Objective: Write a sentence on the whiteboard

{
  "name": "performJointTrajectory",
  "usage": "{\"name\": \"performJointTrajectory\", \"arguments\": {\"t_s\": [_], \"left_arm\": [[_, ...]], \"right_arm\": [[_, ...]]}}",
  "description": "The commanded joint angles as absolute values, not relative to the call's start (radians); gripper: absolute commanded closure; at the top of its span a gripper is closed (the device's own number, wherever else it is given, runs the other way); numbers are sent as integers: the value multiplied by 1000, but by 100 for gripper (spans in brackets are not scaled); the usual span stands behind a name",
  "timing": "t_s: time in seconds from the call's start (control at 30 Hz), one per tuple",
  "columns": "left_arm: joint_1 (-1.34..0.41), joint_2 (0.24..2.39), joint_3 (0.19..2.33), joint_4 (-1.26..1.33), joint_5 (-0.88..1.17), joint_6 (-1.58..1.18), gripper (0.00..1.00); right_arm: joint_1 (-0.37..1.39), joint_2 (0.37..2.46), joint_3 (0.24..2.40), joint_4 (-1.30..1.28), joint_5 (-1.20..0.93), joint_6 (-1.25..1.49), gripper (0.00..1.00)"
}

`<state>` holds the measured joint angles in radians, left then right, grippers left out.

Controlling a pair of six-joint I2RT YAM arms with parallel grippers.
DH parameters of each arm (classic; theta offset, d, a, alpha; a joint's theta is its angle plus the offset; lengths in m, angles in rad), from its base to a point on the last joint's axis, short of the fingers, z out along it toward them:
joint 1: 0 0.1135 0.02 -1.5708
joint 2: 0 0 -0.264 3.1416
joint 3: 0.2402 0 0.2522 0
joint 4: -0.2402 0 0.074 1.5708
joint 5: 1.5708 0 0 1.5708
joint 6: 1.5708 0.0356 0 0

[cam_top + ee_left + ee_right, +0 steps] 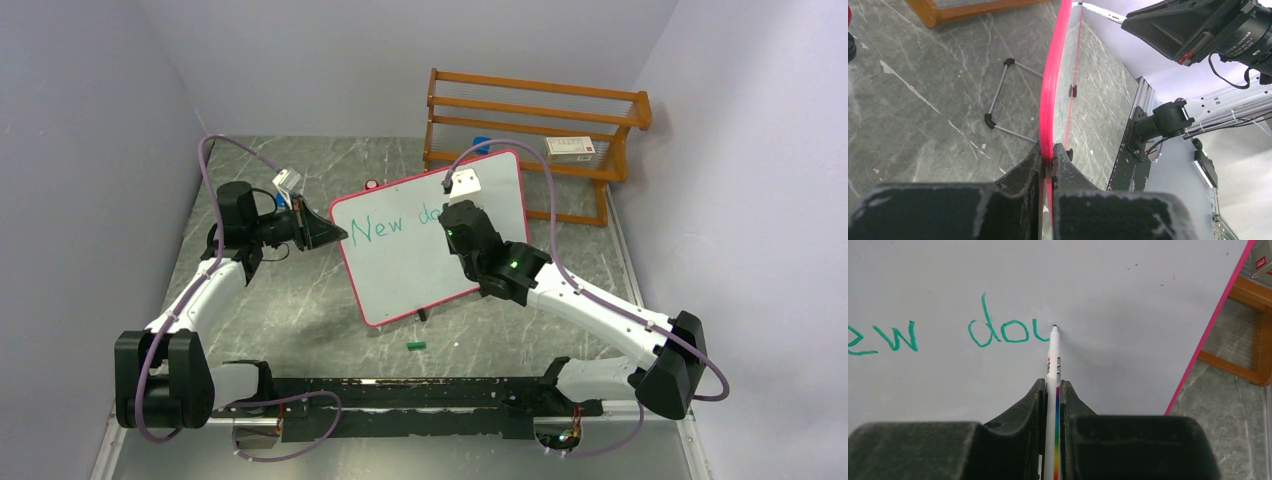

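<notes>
Items counted: one whiteboard [430, 262], one marker [1053, 357], one loose green cap [416, 346], one wooden rack [530, 110] carrying one small box [572, 149], and two arms, each with one pincer.

The whiteboard stands tilted at the centre of the top view on the grey marbled worktop [300, 310], with the rack behind it at the upper right. The cap lies on the worktop just below the board's lower edge, apart from it.

Left pincer [1049, 150]: clenched on the board's pink-red rim. In the left wrist view both fingers press the edge from either side. In the top view this grip sits at the board's left edge.

Right pincer [1052, 385]: grasping the marker, which runs upright between the fingers in the right wrist view. Its tip meets the board face at the end of the last green stroke.

The sentence [998, 332]: one line only, in green, in the upper part of the board. One complete word, "New", is legible in the top view. One incomplete word follows: "d", "o" and one unfinished curved stroke. Nothing more of it is legible.
</notes>
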<state>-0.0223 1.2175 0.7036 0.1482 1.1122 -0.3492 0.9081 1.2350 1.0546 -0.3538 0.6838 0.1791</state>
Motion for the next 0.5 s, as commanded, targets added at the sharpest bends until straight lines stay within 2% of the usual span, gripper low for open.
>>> {"name": "performJointTrajectory", "arguments": {"t_s": [0.0,0.47], "left_arm": [[-3,1226,698,165,1104,-327,95],[-3,1227,701,156,1100,-321,95]], "right_arm": [[897,1243,1072,-310,679,175,100],[897,1235,1069,-292,637,172,100]]}}
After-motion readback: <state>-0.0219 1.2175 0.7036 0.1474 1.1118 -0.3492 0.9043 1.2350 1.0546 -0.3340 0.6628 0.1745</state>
